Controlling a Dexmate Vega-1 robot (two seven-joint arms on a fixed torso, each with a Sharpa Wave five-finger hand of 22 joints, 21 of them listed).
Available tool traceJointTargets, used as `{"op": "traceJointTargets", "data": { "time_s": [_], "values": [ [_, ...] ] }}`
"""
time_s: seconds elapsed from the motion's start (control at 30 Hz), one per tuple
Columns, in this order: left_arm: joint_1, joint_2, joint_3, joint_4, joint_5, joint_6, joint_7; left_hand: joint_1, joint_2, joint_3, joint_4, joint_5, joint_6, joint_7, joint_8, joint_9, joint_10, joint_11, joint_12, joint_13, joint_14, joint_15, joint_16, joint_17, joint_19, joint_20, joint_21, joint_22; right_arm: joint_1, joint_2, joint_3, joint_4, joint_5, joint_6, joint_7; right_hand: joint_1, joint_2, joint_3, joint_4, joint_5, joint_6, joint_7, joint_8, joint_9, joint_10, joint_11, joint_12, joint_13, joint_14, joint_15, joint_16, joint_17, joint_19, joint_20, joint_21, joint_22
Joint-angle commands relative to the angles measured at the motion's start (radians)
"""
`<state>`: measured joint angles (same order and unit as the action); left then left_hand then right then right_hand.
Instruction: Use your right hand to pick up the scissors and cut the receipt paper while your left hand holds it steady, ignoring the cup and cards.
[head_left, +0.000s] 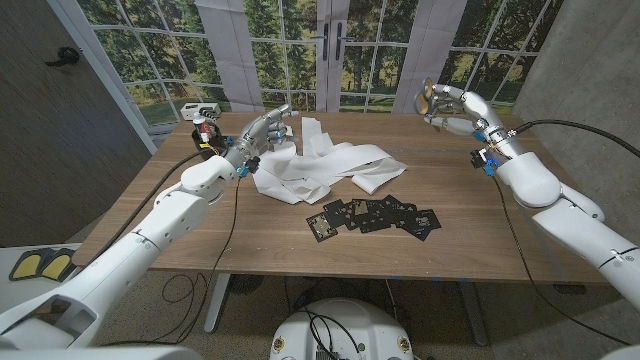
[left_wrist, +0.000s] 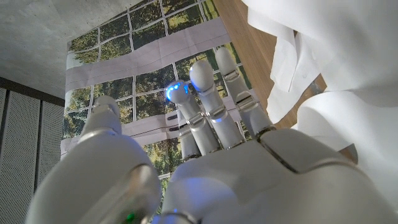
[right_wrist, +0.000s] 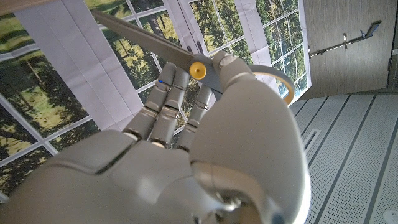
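scissors held aloft on the right, paper lying well to the left

head view: the right hand is seen raised over the table's far right corner, with the scissors gripped in it. the receipt paper lies crumpled in loose loops on the wooden table, well apart from that hand and toward the robot's left. the left hand is set at the paper's far left end, its fingers stretched over or onto the paper; whether anything is pinched cannot be told. a row of dark cards lies just in front of the paper, on the near side, off the straight line between scissors and paper. a small red and black object stands near the left hand.

left wrist view: the left hand is shown with fingers extended and slightly apart, folds of the receipt paper lying close beside them; contact cannot be confirmed.

right wrist view: the right hand is closed around the scissors, whose grey blades run long and away past the fingertips, a yellow pivot at the fingertips. the blades appear closed.

judged from this, a sideways carry toward the paper is called for.
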<state>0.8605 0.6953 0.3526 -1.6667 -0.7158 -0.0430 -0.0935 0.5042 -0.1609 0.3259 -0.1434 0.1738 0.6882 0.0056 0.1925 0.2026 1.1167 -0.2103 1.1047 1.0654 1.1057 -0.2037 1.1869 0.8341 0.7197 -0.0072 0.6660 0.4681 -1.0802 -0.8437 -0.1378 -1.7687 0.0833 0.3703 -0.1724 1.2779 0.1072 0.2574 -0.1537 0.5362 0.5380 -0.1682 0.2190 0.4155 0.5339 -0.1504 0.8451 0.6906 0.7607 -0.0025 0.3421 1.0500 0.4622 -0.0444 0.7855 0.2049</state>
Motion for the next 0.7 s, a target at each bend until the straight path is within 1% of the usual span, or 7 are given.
{"op": "traceJointTargets", "data": {
  "time_s": [0.03, 0.1, 0.13, 0.37, 0.47, 0.53, 0.7],
  "values": [
    [-0.027, 0.021, -0.003, 0.018, -0.095, 0.062, -0.109, -0.006, 0.014, -0.019, 0.006, 0.004, -0.017, 0.008, -0.011, 0.003, -0.038, 0.010, -0.049, -0.067, -0.008, 0.003, -0.039, -0.075, -0.021, 0.009, -0.002, -0.004, 0.006, 0.003, -0.014, 0.003, -0.019, -0.009, -0.011, 0.022, 0.029, 0.015, 0.003, 0.003, 0.010, -0.003, -0.004, 0.003, 0.050, -0.041, 0.006, 0.085, 0.094, -0.236, -0.002, 0.006, -0.007, -0.054, 0.012, 0.002],
    [-0.047, 0.028, 0.011, 0.030, -0.107, 0.089, -0.147, -0.008, 0.016, -0.036, 0.007, 0.004, -0.023, 0.006, -0.008, 0.003, -0.030, 0.027, -0.088, -0.146, -0.007, 0.006, -0.061, -0.135, -0.035, 0.017, -0.005, -0.009, 0.009, 0.003, -0.018, 0.006, -0.018, -0.011, -0.008, 0.021, 0.029, 0.015, 0.003, 0.003, 0.010, -0.003, -0.005, 0.004, 0.049, -0.041, 0.007, 0.086, 0.094, -0.236, -0.003, 0.007, -0.008, -0.054, 0.014, 0.002],
    [-0.068, 0.035, 0.025, 0.046, -0.108, 0.103, -0.192, -0.009, 0.016, -0.042, 0.007, 0.004, -0.019, 0.007, -0.006, 0.003, -0.013, 0.013, -0.089, -0.162, -0.001, 0.002, -0.056, -0.140, -0.033, 0.017, -0.004, -0.010, 0.010, 0.003, -0.019, 0.007, -0.018, -0.012, -0.008, 0.021, 0.029, 0.015, 0.003, 0.003, 0.010, -0.003, -0.005, 0.004, 0.049, -0.042, 0.007, 0.086, 0.094, -0.236, -0.004, 0.008, -0.007, -0.053, 0.016, 0.002],
    [-0.116, 0.038, 0.060, 0.084, -0.084, 0.107, -0.269, -0.069, 0.039, -0.058, 0.035, 0.007, -0.082, 0.007, -0.013, -0.001, -0.086, 0.044, -0.163, -0.265, -0.032, 0.010, -0.147, -0.245, -0.055, 0.028, -0.015, -0.029, 0.007, -0.002, -0.019, -0.003, -0.022, -0.018, -0.013, 0.021, 0.028, 0.016, 0.003, 0.003, 0.014, -0.003, -0.006, 0.005, 0.051, -0.043, 0.007, 0.084, 0.097, -0.236, -0.009, 0.011, -0.011, -0.052, 0.022, 0.001],
    [-0.116, 0.030, 0.059, 0.086, -0.088, 0.106, -0.263, -0.095, 0.060, -0.056, 0.048, 0.008, -0.084, 0.009, -0.008, -0.003, -0.082, 0.052, -0.208, -0.352, -0.001, 0.006, -0.205, -0.337, -0.035, 0.013, -0.016, -0.051, 0.002, -0.004, -0.015, -0.009, -0.023, -0.021, -0.017, 0.021, 0.028, 0.016, 0.003, 0.003, 0.016, -0.002, -0.007, 0.006, 0.050, -0.043, 0.006, 0.084, 0.099, -0.236, -0.010, 0.013, -0.009, -0.055, 0.026, 0.000],
    [-0.115, 0.031, 0.058, 0.084, -0.088, 0.110, -0.258, -0.106, 0.064, -0.054, 0.049, 0.008, -0.057, 0.019, 0.002, -0.004, -0.057, 0.062, -0.229, -0.420, 0.036, -0.010, -0.239, -0.385, 0.027, -0.007, -0.001, -0.072, -0.002, -0.005, -0.011, -0.012, -0.024, -0.022, -0.021, 0.021, 0.027, 0.016, 0.002, 0.003, 0.016, -0.002, -0.007, 0.006, 0.053, -0.042, 0.007, 0.082, 0.101, -0.236, -0.011, 0.014, -0.010, -0.054, 0.028, 0.000],
    [-0.118, 0.037, 0.059, 0.081, -0.093, 0.125, -0.264, -0.125, 0.061, -0.053, 0.047, 0.009, -0.061, 0.018, 0.009, -0.007, -0.071, 0.088, -0.316, -0.518, 0.029, -0.013, -0.307, -0.456, 0.077, -0.032, 0.006, -0.114, -0.006, -0.006, -0.008, -0.014, -0.022, -0.020, -0.021, 0.021, 0.027, 0.017, 0.002, 0.003, 0.014, -0.003, -0.010, 0.008, 0.050, -0.044, 0.005, 0.082, 0.102, -0.236, -0.014, 0.016, -0.014, -0.053, 0.032, -0.001]
  ]
}}
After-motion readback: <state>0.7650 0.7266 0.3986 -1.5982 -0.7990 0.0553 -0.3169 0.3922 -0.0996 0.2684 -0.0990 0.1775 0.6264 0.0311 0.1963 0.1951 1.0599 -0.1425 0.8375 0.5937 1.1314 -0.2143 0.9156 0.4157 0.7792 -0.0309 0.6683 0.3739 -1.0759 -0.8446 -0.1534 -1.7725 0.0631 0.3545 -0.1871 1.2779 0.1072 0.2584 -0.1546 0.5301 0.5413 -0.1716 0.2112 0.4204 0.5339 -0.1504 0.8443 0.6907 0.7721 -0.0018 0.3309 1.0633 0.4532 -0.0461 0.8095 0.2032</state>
